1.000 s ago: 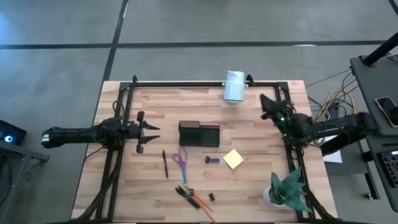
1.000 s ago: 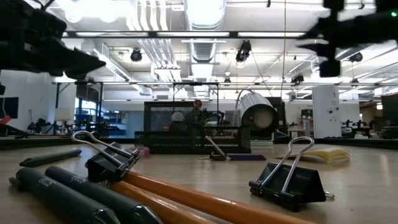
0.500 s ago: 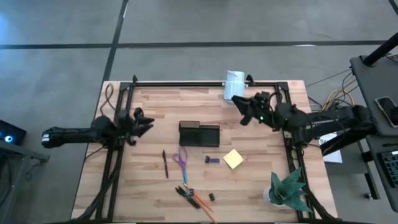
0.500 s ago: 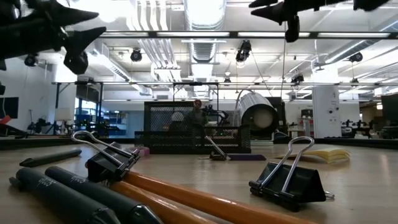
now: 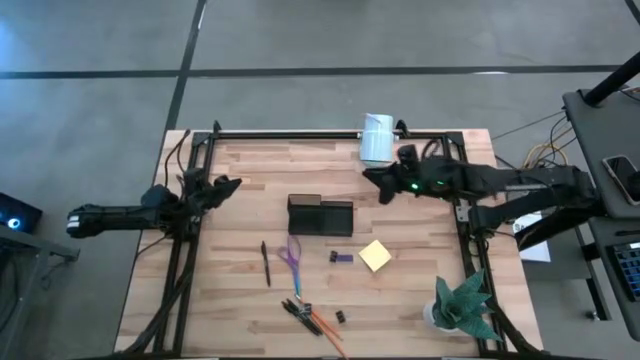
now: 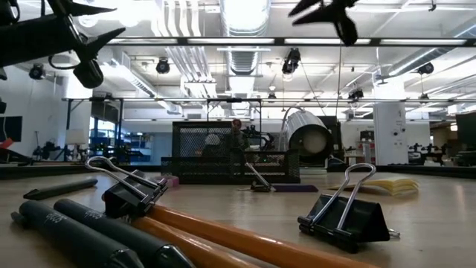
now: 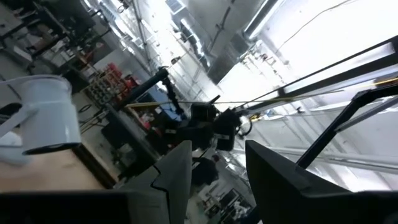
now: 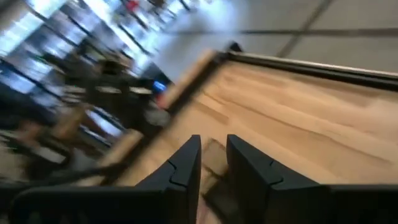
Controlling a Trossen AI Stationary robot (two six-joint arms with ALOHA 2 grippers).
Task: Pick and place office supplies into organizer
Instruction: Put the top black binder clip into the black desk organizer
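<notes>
Since half a second ago, I see the right gripper (image 5: 372,180) has swung farther in over the table, jaws narrowly apart, empty; the left gripper (image 5: 228,184) has pulled back toward its edge, jaws apart, empty. My right wrist view is blurred. Mid-table sits the black mesh organizer (image 5: 320,216), yellow pad (image 5: 375,256) beside it.
</notes>
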